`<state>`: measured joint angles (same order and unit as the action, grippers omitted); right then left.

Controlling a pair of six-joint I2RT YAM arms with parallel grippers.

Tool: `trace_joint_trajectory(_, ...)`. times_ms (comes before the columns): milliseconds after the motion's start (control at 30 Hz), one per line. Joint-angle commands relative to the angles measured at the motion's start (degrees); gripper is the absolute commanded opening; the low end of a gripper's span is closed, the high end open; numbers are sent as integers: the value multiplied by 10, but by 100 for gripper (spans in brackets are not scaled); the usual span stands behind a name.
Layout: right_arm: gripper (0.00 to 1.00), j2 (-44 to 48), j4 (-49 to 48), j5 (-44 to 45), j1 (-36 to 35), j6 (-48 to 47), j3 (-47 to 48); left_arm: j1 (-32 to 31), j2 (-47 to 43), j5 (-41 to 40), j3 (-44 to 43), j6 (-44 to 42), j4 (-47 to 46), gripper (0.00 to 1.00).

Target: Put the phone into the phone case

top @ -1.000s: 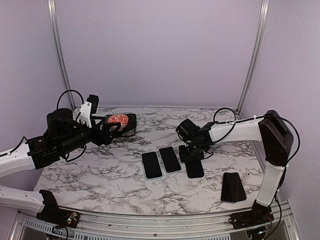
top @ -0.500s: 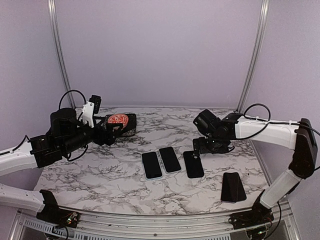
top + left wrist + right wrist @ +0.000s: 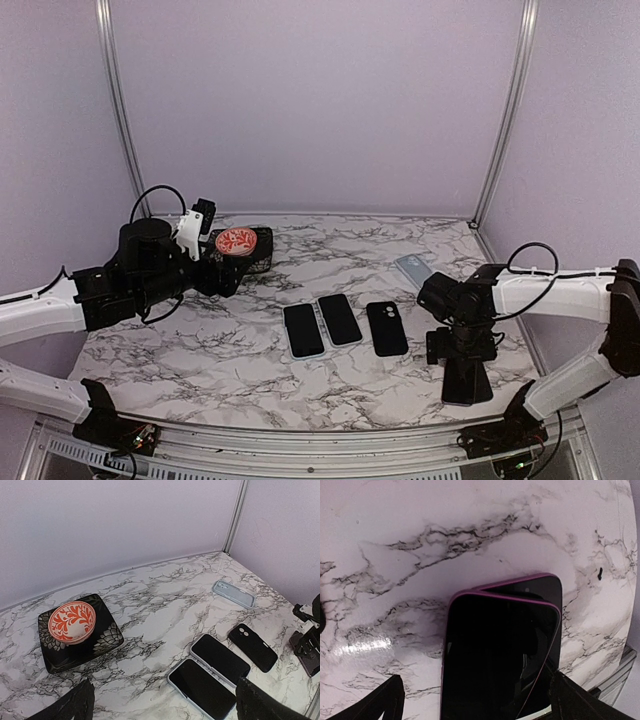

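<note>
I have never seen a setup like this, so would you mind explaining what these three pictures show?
Two robot arms are bolted to a marble table. The wide picture comes from a camera above and behind them; the other two come from cameras on each wrist. The left gripper hangs open beside a red bowl on a black plate, facing two phones lying side by side, a black case and a pale case. The right gripper, also open, hovers over a phone with a pink edge. Nothing is held.

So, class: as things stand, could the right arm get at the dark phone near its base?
Probably yes. The right gripper hangs open just above the dark phone, and nothing lies between them in the right wrist view.
</note>
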<state>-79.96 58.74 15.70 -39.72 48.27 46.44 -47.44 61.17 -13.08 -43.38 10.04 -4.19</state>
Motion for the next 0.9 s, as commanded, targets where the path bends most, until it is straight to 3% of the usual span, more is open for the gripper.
trace_joint_trajectory(0, 99, 21, -24, -50, 3, 42, -31, 7, 2, 4, -21, 1, 9, 99)
trace_joint_trajectory(400, 96, 7, -73, -85, 6, 30, -85, 13, 3, 12, -20, 4, 10, 99)
trace_joint_trajectory(567, 84, 17, -105, -84, 8, 16, -93, 18, 3, 16, -21, 6, 9, 99)
trace_joint_trajectory(700, 80, 14, -116, -96, 10, 0, -102, 23, 6, 20, -21, 9, 7, 99)
trace_joint_trajectory(800, 64, 17, -133, -112, 10, -17, -105, 24, 8, 21, -21, 11, 8, 99)
trace_joint_trajectory(867, 59, 20, -147, -126, 8, -30, -101, 26, 8, 20, -21, 11, 7, 99)
